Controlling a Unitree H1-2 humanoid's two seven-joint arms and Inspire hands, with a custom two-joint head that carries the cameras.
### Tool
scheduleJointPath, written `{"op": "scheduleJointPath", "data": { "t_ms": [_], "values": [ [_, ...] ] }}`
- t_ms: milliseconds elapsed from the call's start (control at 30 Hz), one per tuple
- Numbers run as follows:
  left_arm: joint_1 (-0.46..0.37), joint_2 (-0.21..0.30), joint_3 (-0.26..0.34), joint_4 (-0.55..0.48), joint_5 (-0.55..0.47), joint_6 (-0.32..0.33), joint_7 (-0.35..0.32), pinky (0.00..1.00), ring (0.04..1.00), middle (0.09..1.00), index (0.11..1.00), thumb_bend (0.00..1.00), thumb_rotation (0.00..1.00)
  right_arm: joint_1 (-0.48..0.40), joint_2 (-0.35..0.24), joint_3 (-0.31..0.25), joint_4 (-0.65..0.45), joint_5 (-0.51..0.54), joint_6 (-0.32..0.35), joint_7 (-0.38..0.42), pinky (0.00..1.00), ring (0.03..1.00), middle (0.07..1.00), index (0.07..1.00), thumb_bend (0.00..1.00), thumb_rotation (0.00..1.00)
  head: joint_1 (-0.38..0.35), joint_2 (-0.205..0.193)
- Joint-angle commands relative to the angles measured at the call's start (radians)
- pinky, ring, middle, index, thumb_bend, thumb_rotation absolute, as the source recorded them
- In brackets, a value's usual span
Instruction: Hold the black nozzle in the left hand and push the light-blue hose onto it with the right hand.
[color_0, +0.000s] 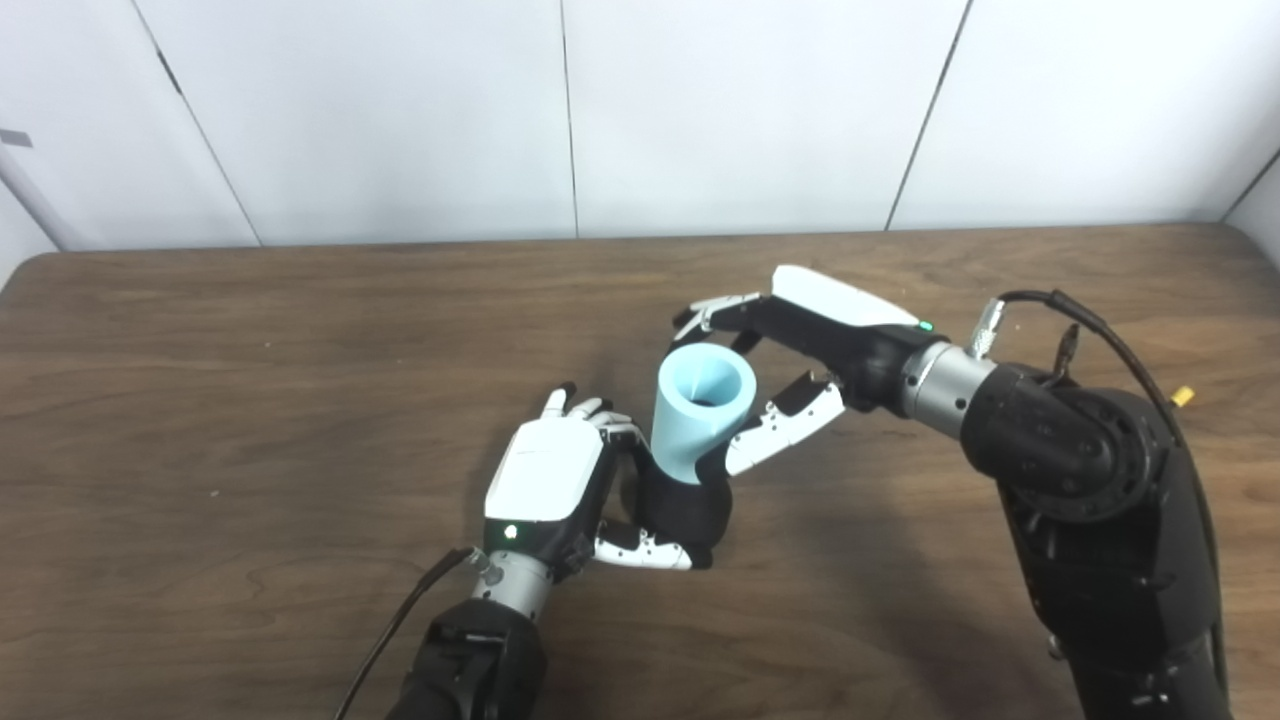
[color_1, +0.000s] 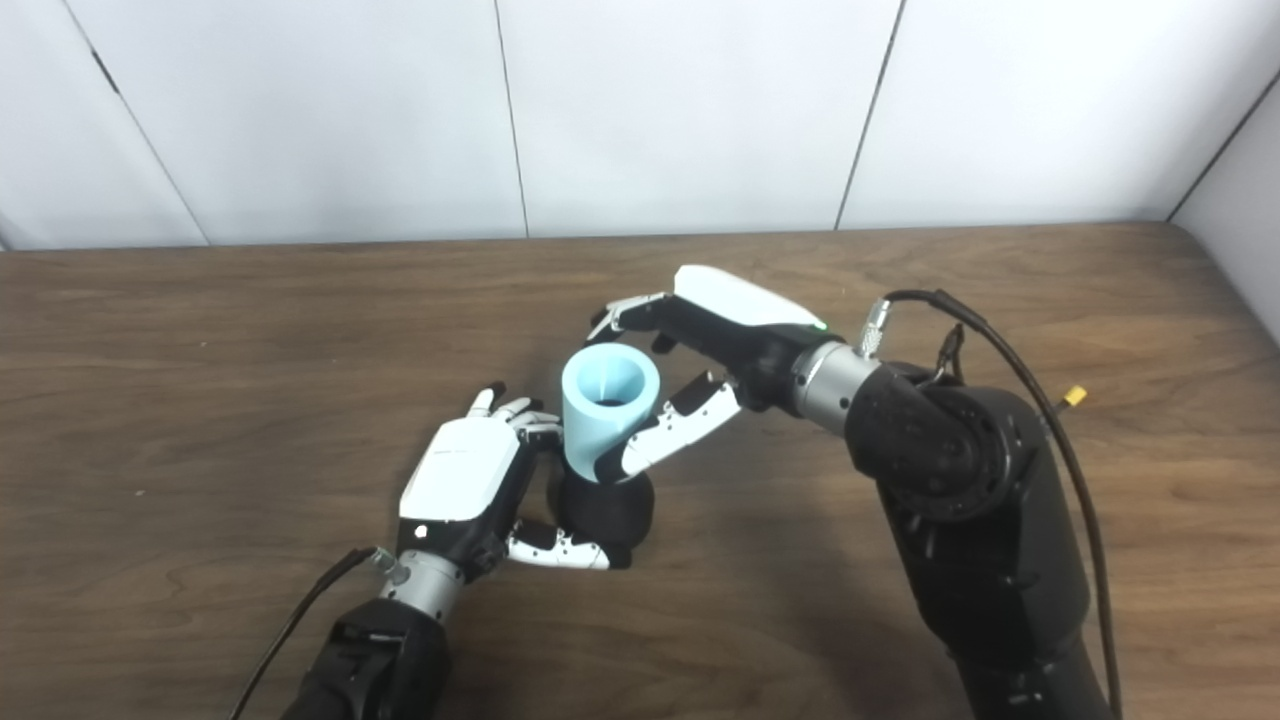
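The black nozzle (color_0: 690, 512) stands upright on the wooden table (color_0: 250, 400) near the middle. My left hand (color_0: 548, 475) is shut on it, with fingers behind it and the thumb (color_0: 640, 550) along its front base. The light-blue hose (color_0: 700, 410) sits on top of the nozzle, tilted slightly, its open mouth facing up. My right hand (color_1: 700, 350) is open around the hose from the right. Its fingers (color_1: 625, 312) arch past the far rim without touching it, and its thumb (color_1: 670, 430) lies against the hose's lower right side.
The bulky right forearm (color_0: 1080, 470), with a looping black cable (color_0: 1100, 330), fills the right side of the table. A cable (color_0: 400, 620) trails from my left wrist. White wall panels (color_0: 570, 110) stand behind the table's far edge.
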Motion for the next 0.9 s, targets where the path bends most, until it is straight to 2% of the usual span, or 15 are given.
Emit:
{"op": "scheduleJointPath", "data": {
  "t_ms": [0, 233, 367, 600, 733, 867],
  "values": [
    [0.007, -0.005, -0.014, -0.005, -0.008, -0.006, -0.038, 1.0, 0.876, 0.746, 0.48, 0.52, 0.05, -0.033, -0.007, -0.011, -0.038, -0.008, -0.004, -0.001, 0.92, 0.999, 0.982, 0.78, 1.0, 0.48, 0.0, 0.0],
    [0.009, -0.007, -0.014, -0.005, -0.006, -0.002, -0.036, 1.0, 0.876, 0.745, 0.48, 0.52, 0.05, -0.041, -0.02, -0.009, -0.039, -0.002, -0.004, 0.007, 0.94, 1.0, 0.97, 0.812, 1.0, 0.5, 0.001, 0.0],
    [0.008, -0.007, -0.015, -0.006, -0.009, -0.001, -0.043, 1.0, 0.878, 0.749, 0.48, 0.52, 0.05, -0.036, -0.037, -0.031, -0.054, 0.046, -0.004, -0.001, 0.93, 1.0, 0.968, 0.889, 0.99, 0.58, 0.002, 0.0],
    [0.008, -0.005, -0.013, 0.003, -0.015, -0.008, -0.037, 1.0, 0.87, 0.747, 0.48, 0.52, 0.05, 0.012, -0.083, -0.035, -0.059, 0.183, -0.073, -0.147, 0.94, 1.0, 0.98, 0.961, 0.77, 0.77, 0.004, -0.003],
    [0.008, -0.005, -0.013, 0.005, -0.015, -0.01, -0.031, 1.0, 0.869, 0.748, 0.48, 0.52, 0.05, 0.038, -0.083, -0.031, -0.054, 0.212, -0.111, -0.238, 0.99, 1.0, 0.976, 0.969, 0.7, 0.83, 0.003, -0.004],
    [0.007, -0.001, -0.014, 0.004, -0.014, -0.009, -0.037, 1.0, 0.875, 0.75, 0.48, 0.52, 0.05, 0.051, -0.096, -0.021, -0.062, 0.213, -0.157, -0.302, 0.98, 1.0, 0.974, 0.962, 0.67, 0.87, 0.002, -0.004]
  ]
}}
